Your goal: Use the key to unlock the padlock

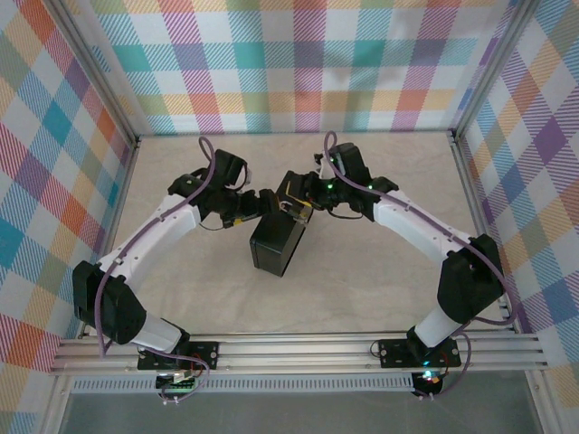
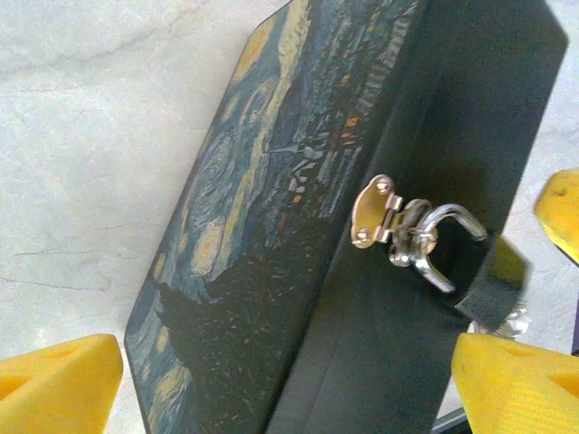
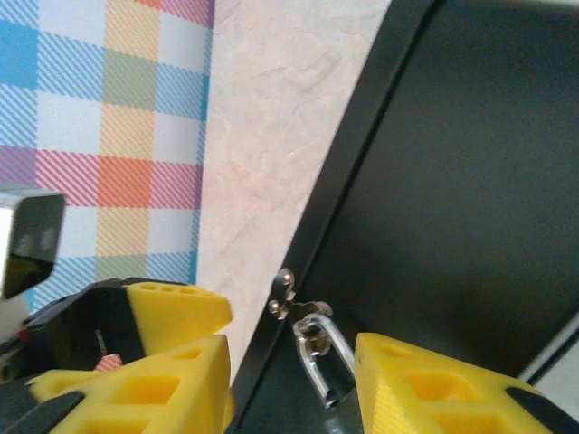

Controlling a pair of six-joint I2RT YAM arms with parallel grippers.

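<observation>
**Padlock on the hasp, key-turning step in hand**

The tin box (image 1: 276, 242) lies in the middle of the counter (image 1: 380, 289). Both hands meet near the middle of its length, where the hasp (image 2: 374, 210) sits on its front wall. The padlock (image 2: 488, 282) hangs from that hasp with its shackle threaded through the staple, so I judge the box locked as things lie.

The left hand (image 2: 285, 384) stands wide open astride the box and grips nothing. One of its yellow fingers is beside the lid (image 2: 244, 217), the other by the front wall below the padlock. The right hand (image 3: 291, 396) has its fingers either side of the padlock's shackle, close against the box's front wall. I cannot tell whether they press on the lock or merely flank it. A small silvery glint just under the padlock body, on the side away from the hasp, may be the key (image 2: 514, 318) seated in the keyhole, though it is blurred.

My reading is that this is the turning step, with the lock not yet sprung. The next move calls for one hand to steady the padlock body against the box. The other must pinch the tiny key head and twist it without letting the box slide.

No brand, label or lettering can be read. The lid carries a swirling night-sky painting in blue and yellow, and the padlock shows no legible mark
</observation>
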